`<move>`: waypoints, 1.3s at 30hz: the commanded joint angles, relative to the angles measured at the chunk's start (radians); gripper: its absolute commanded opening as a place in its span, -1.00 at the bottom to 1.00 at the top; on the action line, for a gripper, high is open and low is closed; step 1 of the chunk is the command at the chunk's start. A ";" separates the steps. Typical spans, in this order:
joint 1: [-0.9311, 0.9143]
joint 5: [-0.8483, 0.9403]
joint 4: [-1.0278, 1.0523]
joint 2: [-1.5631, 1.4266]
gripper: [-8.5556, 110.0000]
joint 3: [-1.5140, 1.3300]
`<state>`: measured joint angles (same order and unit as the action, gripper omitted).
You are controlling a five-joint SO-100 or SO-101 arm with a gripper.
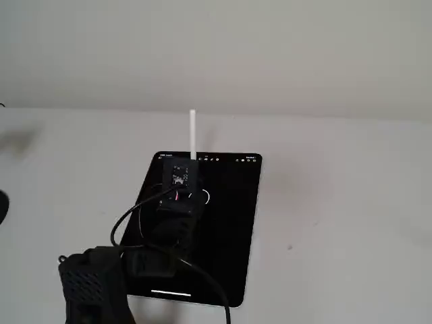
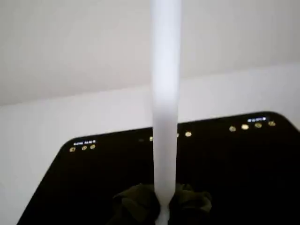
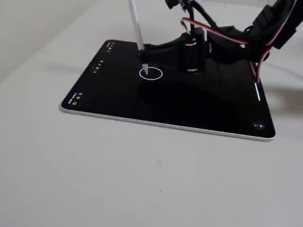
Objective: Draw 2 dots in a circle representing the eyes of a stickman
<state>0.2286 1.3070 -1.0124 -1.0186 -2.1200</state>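
A: Where does the circle sit on the tablet?

B: In a fixed view the circle (image 3: 151,74) is a thin white ring on the black screen of the tablet (image 3: 118,101), toward the far half, roughly at eleven o'clock from the screen's middle. In the other fixed view only an arc of it (image 1: 205,197) shows, at three o'clock from the arm's black body.

A: And the stylus?

B: The white stylus (image 3: 138,33) comes down tilted, its top leaning toward eleven o'clock, and its tip stands inside the ring, near the ring's nine o'clock side. Whether the tip touches the glass I cannot tell.

A: Are the dots there?

B: No specks are clear enough to tell inside the ring; the stylus tip covers part of it.

A: What about the gripper?

B: The gripper (image 2: 163,206) is clamped on the stylus; in the wrist view the dark fingers (image 2: 136,201) press against the shaft from both sides at the six o'clock edge.

A: Anything else?

B: Small yellowish icons (image 2: 83,147) line the far edge of the screen. The tablet lies flat on a pale table (image 3: 142,179), and red and black cables (image 3: 208,28) run along the arm.
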 commanded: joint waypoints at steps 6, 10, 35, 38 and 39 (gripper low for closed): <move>-0.012 0.012 -0.044 -0.008 -0.86 0.058; -0.009 0.018 -0.044 -0.003 -0.86 0.058; -0.006 0.023 -0.077 -0.005 -0.86 0.048; -0.029 -0.012 -0.051 -0.058 -0.86 0.046; -0.038 -0.021 -0.041 -0.075 -0.86 0.046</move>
<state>0.2224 1.3208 -1.0538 -0.9879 -2.1200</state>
